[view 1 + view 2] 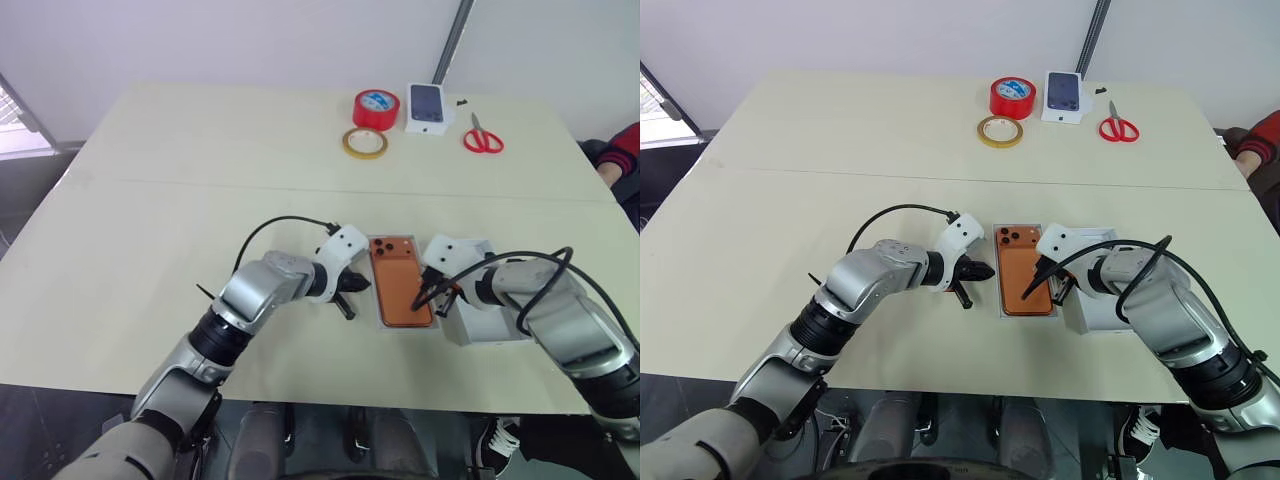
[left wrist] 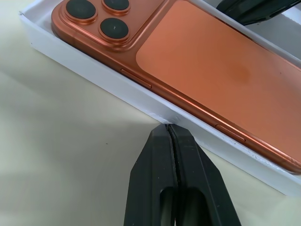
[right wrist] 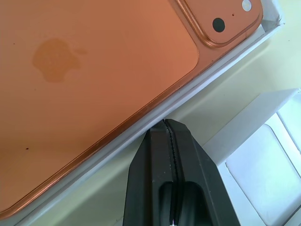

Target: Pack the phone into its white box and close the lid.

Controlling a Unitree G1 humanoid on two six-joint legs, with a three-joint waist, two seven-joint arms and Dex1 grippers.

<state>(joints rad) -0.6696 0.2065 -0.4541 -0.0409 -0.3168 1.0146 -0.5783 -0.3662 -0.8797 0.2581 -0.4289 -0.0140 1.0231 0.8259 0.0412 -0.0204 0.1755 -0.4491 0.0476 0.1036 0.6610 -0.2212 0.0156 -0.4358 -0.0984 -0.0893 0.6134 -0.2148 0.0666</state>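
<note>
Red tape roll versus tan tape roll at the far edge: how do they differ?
The red tape roll is taller, with a blue-and-white label over its core; the tan tape roll is thinner, with an open centre. Red sits farther away, tan nearer the robot. Both lie flat on the table.

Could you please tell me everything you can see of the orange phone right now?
The phone is an orange slab with rounded corners and a matte back bearing a faint logo. It lies face down in the white box, its dark lens cluster at the corner farthest from the robot. Thin side buttons show along one metallic-looking edge. The left gripper and right gripper, both shut, point at the box's rim on opposite long sides; neither clearly touches the phone itself.
</note>
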